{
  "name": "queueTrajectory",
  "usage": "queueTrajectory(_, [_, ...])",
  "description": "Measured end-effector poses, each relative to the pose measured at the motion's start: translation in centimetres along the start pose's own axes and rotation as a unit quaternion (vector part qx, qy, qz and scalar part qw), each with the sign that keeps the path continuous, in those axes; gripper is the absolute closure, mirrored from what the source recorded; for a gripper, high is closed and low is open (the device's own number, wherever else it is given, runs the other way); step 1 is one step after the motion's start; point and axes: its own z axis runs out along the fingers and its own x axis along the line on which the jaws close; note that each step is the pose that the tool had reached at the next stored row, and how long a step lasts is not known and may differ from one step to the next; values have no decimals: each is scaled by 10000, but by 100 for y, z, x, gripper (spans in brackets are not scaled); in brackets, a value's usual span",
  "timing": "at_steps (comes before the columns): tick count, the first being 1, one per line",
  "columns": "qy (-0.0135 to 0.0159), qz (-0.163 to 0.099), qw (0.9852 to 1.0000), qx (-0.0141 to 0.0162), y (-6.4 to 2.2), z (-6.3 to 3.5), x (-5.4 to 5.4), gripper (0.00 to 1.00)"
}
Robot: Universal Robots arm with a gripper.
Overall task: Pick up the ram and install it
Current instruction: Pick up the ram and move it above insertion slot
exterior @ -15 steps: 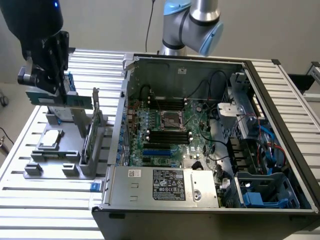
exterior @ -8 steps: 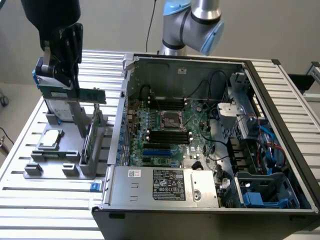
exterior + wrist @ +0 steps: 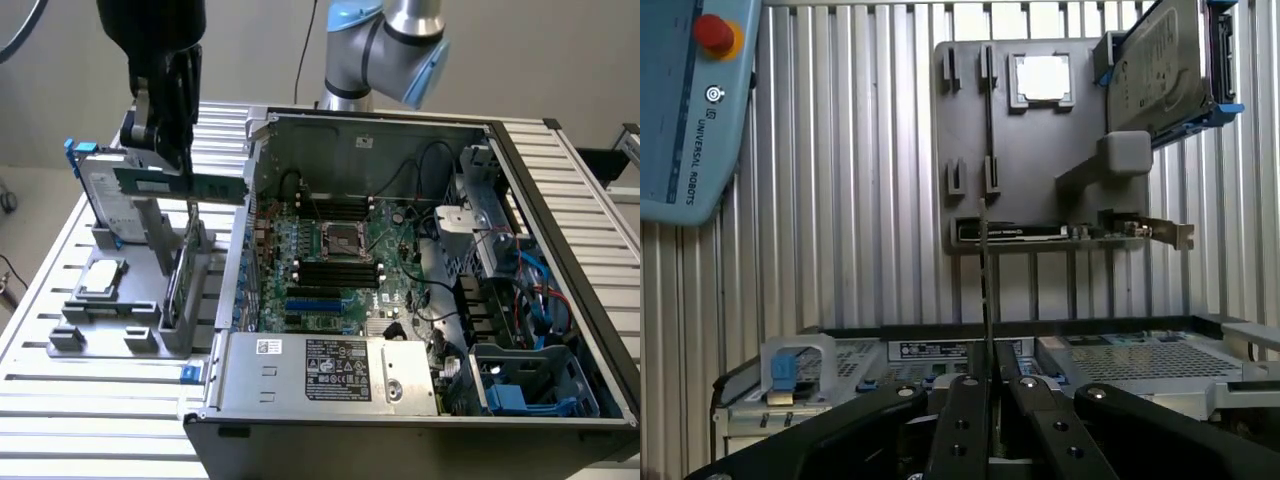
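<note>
Up above a ribbed metal tabletop (image 3: 90, 400), before a plain pale wall, the dark pincer (image 3: 180, 160) is clamped on the ram (image 3: 215, 188), a green stick held level in the air. It hangs over a grey parts holder (image 3: 100, 335), its free end close to the side edge of the open-topped computer case (image 3: 360, 125).

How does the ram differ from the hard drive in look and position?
The ram is a thin, narrow green board; the hard drive is a thick silver box with blue rails. The ram hangs in the pincer, above the gray holder; the hard drive stands in that holder. Both are beside the open case, on the exterior view's left.
</note>
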Motion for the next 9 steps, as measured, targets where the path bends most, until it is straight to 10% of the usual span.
queueTrajectory(9, [0, 0, 10000, 0, -405, -40, -46, 86])
